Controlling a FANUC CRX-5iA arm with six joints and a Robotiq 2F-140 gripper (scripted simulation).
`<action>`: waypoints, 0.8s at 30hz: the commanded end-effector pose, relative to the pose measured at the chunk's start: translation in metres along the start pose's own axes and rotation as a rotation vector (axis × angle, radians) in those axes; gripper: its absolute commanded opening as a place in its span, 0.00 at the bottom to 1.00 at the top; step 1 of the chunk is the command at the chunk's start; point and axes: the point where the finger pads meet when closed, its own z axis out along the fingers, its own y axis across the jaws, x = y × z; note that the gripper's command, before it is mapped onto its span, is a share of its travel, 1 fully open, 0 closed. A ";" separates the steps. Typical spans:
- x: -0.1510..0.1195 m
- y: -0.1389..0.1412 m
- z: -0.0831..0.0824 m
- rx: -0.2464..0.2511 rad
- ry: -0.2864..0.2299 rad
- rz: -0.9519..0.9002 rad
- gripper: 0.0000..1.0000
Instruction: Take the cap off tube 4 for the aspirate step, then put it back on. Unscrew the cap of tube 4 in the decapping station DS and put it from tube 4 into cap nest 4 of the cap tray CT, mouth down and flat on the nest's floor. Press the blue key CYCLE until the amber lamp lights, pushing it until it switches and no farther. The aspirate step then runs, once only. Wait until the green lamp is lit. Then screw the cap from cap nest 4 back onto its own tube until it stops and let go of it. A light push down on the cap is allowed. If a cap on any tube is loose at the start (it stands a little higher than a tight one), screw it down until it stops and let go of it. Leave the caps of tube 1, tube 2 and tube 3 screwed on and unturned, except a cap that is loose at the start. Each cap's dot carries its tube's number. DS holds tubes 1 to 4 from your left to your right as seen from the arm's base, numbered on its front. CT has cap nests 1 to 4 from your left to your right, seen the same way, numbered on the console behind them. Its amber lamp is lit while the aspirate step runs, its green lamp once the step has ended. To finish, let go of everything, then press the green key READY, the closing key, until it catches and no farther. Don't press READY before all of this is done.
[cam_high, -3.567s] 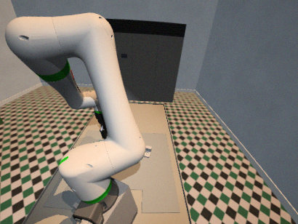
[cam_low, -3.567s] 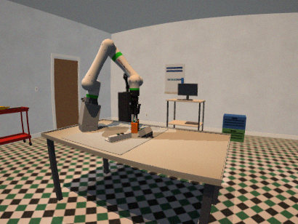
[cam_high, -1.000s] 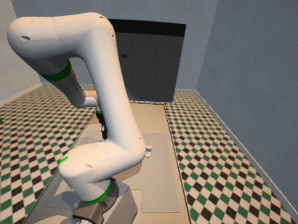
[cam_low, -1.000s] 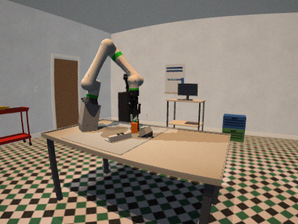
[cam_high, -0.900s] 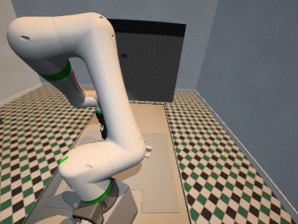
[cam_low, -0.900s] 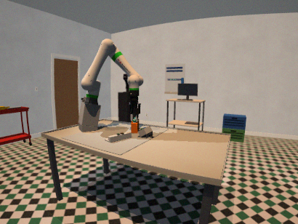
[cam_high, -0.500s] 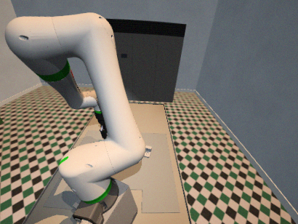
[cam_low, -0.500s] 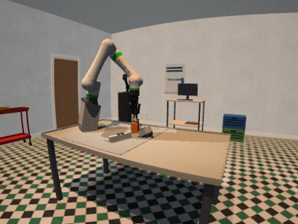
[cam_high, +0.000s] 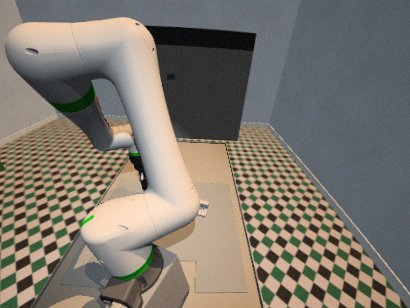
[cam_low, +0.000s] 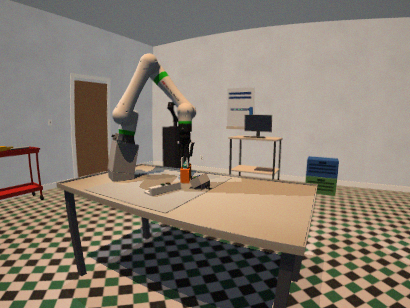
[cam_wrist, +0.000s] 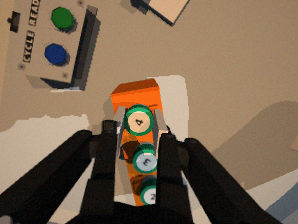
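Observation:
In the wrist view the orange decapping station (cam_wrist: 137, 100) holds green-rimmed caps in a row. The cap marked 4 (cam_wrist: 138, 121) sits on its tube at the far end. The cap behind it (cam_wrist: 145, 157) and the cap marked 2 (cam_wrist: 150, 194) sit closer to me. My gripper (cam_wrist: 139, 118) is shut on the cap marked 4, one grey fingertip pad on each side of it. In the exterior view the gripper (cam_low: 185, 161) stands straight above the orange station (cam_low: 185, 175). The arm hides the station in the top view.
A grey console with the green READY key (cam_wrist: 63, 18) and the blue CYCLE key (cam_wrist: 55, 53) lies up and left of the station. A corner of a pale tray (cam_wrist: 162, 7) shows at the top edge. A small white part (cam_high: 203, 208) lies on the mat.

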 end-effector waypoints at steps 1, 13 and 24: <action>0.000 0.000 0.000 0.001 -0.016 -0.243 0.00; 0.000 0.000 0.000 0.005 -0.015 -0.743 0.00; 0.000 0.000 0.000 0.005 -0.015 -0.790 0.35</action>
